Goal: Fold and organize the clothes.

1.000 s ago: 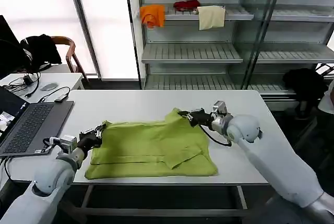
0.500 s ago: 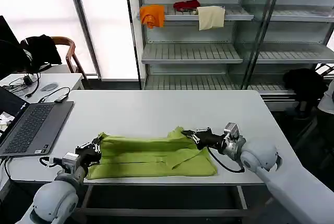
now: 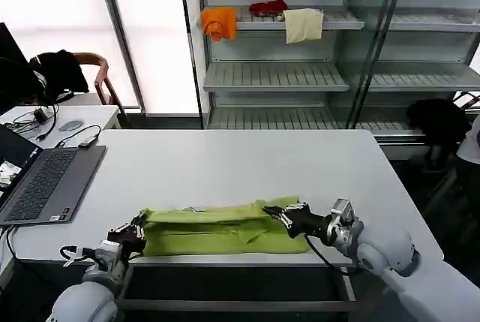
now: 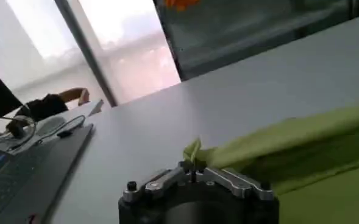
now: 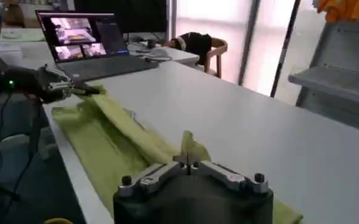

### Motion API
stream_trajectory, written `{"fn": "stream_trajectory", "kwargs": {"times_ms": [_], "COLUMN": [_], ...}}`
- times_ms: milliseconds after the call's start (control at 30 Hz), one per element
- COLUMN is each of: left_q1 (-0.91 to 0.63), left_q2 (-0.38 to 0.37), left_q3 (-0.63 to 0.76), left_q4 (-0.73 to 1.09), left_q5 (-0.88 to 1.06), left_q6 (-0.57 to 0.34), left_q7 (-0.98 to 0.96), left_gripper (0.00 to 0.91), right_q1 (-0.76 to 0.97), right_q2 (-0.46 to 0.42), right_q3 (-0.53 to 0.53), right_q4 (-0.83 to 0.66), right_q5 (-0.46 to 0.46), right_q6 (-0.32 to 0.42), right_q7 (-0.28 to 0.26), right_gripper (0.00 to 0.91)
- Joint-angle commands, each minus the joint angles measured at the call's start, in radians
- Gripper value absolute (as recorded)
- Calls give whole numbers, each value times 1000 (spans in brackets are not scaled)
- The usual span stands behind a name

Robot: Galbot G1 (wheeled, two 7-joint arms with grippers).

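Now, head view: the T-shirt (image 3: 217, 227) lies as a long narrow band along the near edge of the table (image 3: 225, 161), and I have one end in each gripper. The left gripper (image 3: 137, 232) pinches the left end, the right gripper (image 3: 279, 212) the right end, both low at the table's front. To finish this fold well I judge both ends should come down together, level, with the cloth kept lightly taut so the top layer lands square on the layer below; letting go of one side first would likely skew the edge. Left wrist view: the fingers (image 4: 192, 171) are pressed together on a small peak of green fabric, and the rest of the shirt runs away from them across the table. Right wrist view: fingers (image 5: 190, 161) pinched shut on a tuft of the same cloth, shirt trailing off toward the left gripper (image 5: 75, 89) beside the laptop (image 5: 97, 45). How much of the cloth overhangs the table edge I cannot quite tell from here.
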Motion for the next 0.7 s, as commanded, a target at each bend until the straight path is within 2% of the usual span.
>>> {"fn": "stream_trajectory", "kwargs": {"times_ms": [33,67,100,133,200,233,267,300,333,367,400,433,467,500,533,700], "left_q1": [33,33,32,32,38,39,42,45,48,55,60,66,72,74,74,88], "left_q2": [9,13,16,21,35,40,51,61,68,84,89,101,104,102,101,81], "left_q3": [1,2,2,1,0,-1,-4,-7,-10,-17,-21,-32,-54,-65,-74,-104], "left_q4": [-7,-7,-4,-4,-4,-3,1,4,7,10,9,5,-12,-25,-41,-179], "left_q5": [62,64,74,84,104,121,143,155,163,174,180,181,178,178,178,159], "left_q6": [7,7,7,7,8,8,8,8,8,8,8,8,8,9,8,8], "left_q7": [-18,-20,-21,-19,-19,-19,-18,-16,-15,-14,-11,-7,-5,-7,-9,-13], "left_gripper": [907,907,907,907,907,907,907,907,907,907,907,907,907,907,907,907], "right_q1": [-153,-169,-194,-204,-226,-227,-229,-230,-228,-228,-229,-237,-249,-262,-268,-332], "right_q2": [20,23,27,30,48,57,76,79,87,97,104,118,123,125,128,143], "right_q3": [63,65,73,74,57,55,54,50,31,22,15,6,7,12,18,69], "right_q4": [35,38,49,54,86,90,108,114,123,132,139,159,179,195,202,252], "right_q5": [-62,-71,-88,-100,-98,-98,-95,-87,-88,-87,-81,-79,-83,-86,-90,-205], "right_q6": [-4,-4,-8,-22,-54,-74,-135,-135,-135,-135,-134,-112,-97,-80,-76,80], "right_q7": [125,137,181,212,383,443,535,581,685,766,812,892,944,957,963,946], "right_gripper": [0,0,0,60,71,60,60,60,60,60,60,60,121,836,907,907]}}
